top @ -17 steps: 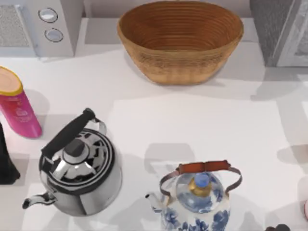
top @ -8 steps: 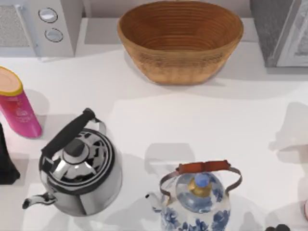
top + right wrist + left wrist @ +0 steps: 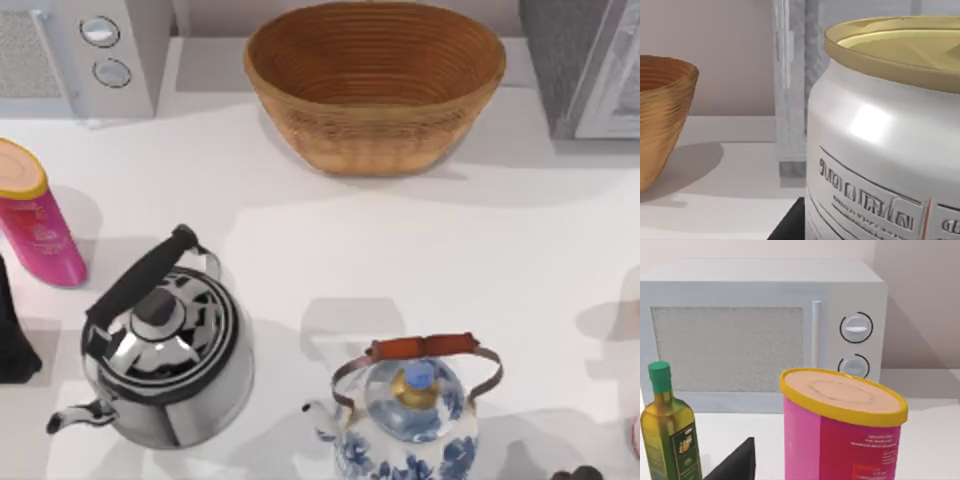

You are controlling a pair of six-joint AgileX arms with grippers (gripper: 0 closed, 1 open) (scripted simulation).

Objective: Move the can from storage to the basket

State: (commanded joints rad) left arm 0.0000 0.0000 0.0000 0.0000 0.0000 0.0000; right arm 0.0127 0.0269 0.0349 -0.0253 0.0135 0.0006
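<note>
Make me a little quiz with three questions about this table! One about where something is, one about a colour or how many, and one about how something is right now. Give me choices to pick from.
1. Where is the basket in the top view?
A. At the back of the table, in the middle
B. Between the two kettles
C. On top of the microwave

2. How many kettles stand on the table?
A. One
B. Two
C. Four

3. How is the basket right now?
A. Full of bottles
B. Tipped on its side
C. Upright, with nothing inside

Answers:
1. A: the top view shows it at the far edge, between the microwave and a grey cabinet.
2. B: a shiny steel kettle and a blue-and-white kettle.
3. C: its bare woven inside faces up, and the can shows outside it in the right wrist view.
</note>
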